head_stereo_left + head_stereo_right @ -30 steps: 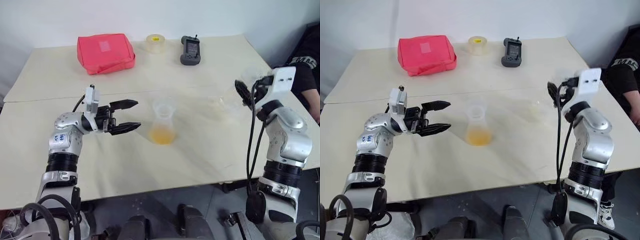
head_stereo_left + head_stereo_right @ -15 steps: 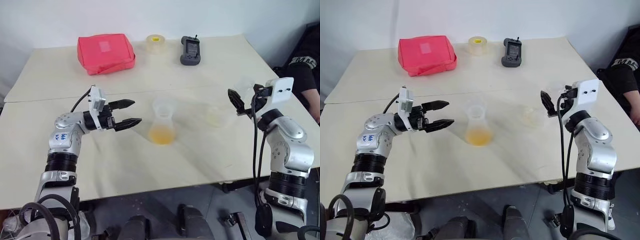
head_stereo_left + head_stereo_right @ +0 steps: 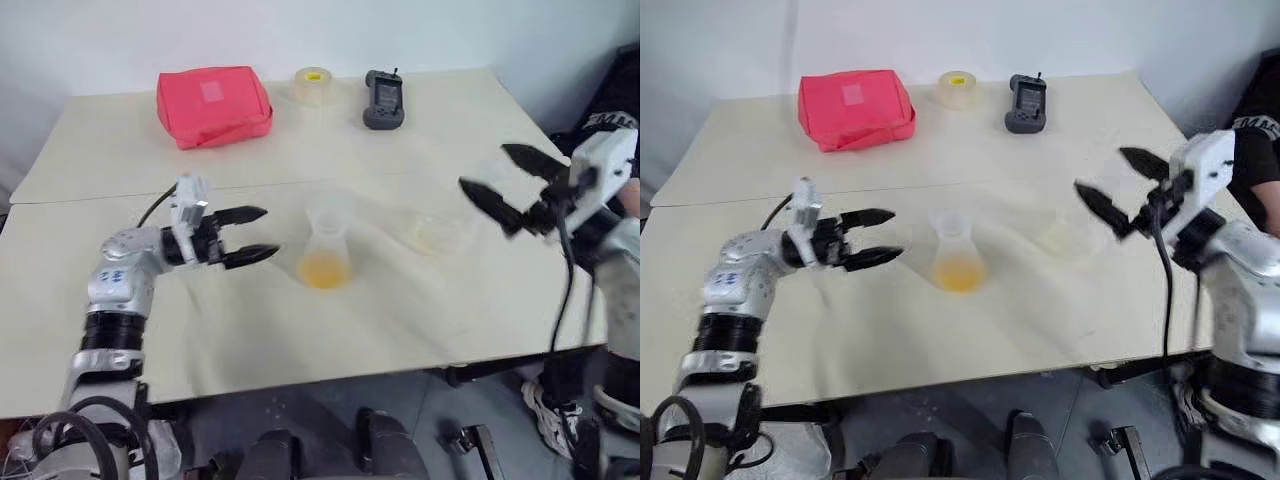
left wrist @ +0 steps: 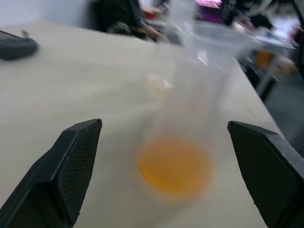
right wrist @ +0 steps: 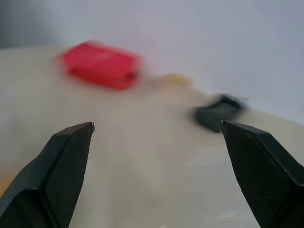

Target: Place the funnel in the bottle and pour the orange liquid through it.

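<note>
Now both end effectors, left [image 3: 250, 236] and right [image 3: 506, 180], are spread and empty. Bottle [image 3: 325, 245] with orange liquid [image 3: 324, 270] stands between them on the worktop [image 3: 250, 320], funnel [image 3: 327, 212] in its neck. Likely light, slick, tippy; grip the neck.

Orange liquid [image 3: 324, 269]; red pouch [image 3: 213, 104]; beige table [image 3: 420, 300].
</note>
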`<state>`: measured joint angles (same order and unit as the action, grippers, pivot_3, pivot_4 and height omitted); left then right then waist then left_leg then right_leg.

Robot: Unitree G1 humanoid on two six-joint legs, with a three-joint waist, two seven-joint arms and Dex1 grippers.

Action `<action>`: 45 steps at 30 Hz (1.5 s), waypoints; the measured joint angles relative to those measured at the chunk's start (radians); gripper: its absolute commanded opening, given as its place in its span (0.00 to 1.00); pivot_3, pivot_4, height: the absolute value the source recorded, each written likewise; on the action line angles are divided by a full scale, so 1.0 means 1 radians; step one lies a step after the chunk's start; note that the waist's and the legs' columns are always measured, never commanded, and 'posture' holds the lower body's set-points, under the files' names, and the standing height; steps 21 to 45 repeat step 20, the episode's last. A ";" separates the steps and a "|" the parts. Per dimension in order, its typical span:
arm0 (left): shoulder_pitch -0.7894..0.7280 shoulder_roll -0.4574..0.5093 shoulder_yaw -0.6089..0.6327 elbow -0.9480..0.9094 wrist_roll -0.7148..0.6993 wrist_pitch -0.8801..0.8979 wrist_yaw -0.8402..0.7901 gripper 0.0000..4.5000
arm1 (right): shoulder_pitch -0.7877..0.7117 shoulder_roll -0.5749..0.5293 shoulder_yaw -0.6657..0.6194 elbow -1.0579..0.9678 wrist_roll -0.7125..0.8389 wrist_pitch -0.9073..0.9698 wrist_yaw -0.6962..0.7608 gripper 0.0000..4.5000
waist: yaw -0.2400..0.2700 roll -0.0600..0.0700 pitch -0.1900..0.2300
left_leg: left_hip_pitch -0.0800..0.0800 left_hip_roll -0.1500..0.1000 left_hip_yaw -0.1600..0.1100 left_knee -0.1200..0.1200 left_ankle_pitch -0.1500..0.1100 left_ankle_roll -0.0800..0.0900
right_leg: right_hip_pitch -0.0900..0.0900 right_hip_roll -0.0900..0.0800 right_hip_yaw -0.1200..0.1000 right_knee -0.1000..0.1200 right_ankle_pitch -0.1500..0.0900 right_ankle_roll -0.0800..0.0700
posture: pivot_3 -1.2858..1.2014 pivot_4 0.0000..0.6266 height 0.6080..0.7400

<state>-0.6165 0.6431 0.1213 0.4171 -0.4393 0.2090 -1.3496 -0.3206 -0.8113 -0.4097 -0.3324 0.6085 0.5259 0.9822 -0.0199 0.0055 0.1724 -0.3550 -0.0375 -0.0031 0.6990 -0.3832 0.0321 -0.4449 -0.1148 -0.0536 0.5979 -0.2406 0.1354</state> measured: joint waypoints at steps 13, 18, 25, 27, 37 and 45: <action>0.081 0.106 0.069 0.060 -0.031 -0.074 -0.150 1.00 | 0.324 -0.085 -0.028 0.173 -0.033 -0.244 0.340 0.99 | 0.032 -0.002 0.001 | 0.003 -0.001 0.006 0.005 -0.002 0.005 | 0.007 -0.003 0.002 -0.005 0.001 0.000 | 0.52 0.24 1.00; 0.212 0.106 0.117 -0.081 -0.078 -0.016 -0.113 1.00 | 0.279 -0.041 0.018 0.207 -0.028 -0.289 0.344 0.99 | 0.021 -0.002 0.000 | 0.003 0.001 0.006 0.005 -0.002 0.004 | 0.005 -0.003 0.001 -0.004 0.001 0.000 | 0.52 0.24 1.00; 0.268 0.107 0.144 -0.148 -0.099 0.008 -0.090 1.00 | 0.268 -0.040 0.040 0.218 -0.031 -0.292 0.346 0.99 | 0.020 -0.002 0.000 | 0.003 0.001 0.005 0.005 -0.002 0.004 | 0.005 -0.003 0.001 -0.005 0.001 0.000 | 0.52 0.24 1.00; 0.268 0.107 0.144 -0.148 -0.099 0.008 -0.090 1.00 | 0.268 -0.040 0.040 0.218 -0.031 -0.292 0.346 0.99 | 0.020 -0.002 0.000 | 0.003 0.001 0.005 0.005 -0.002 0.004 | 0.005 -0.003 0.001 -0.005 0.001 0.000 | 0.52 0.24 1.00; 0.268 0.107 0.144 -0.148 -0.099 0.008 -0.090 1.00 | 0.268 -0.040 0.040 0.218 -0.031 -0.292 0.346 0.99 | 0.020 -0.002 0.000 | 0.003 0.001 0.005 0.005 -0.002 0.004 | 0.005 -0.003 0.001 -0.005 0.001 0.000 | 0.52 0.24 1.00; 0.268 0.107 0.144 -0.148 -0.099 0.008 -0.090 1.00 | 0.268 -0.040 0.040 0.218 -0.031 -0.292 0.346 0.99 | 0.020 -0.002 0.000 | 0.003 0.001 0.005 0.005 -0.002 0.004 | 0.005 -0.003 0.001 -0.005 0.001 0.000 | 0.52 0.24 1.00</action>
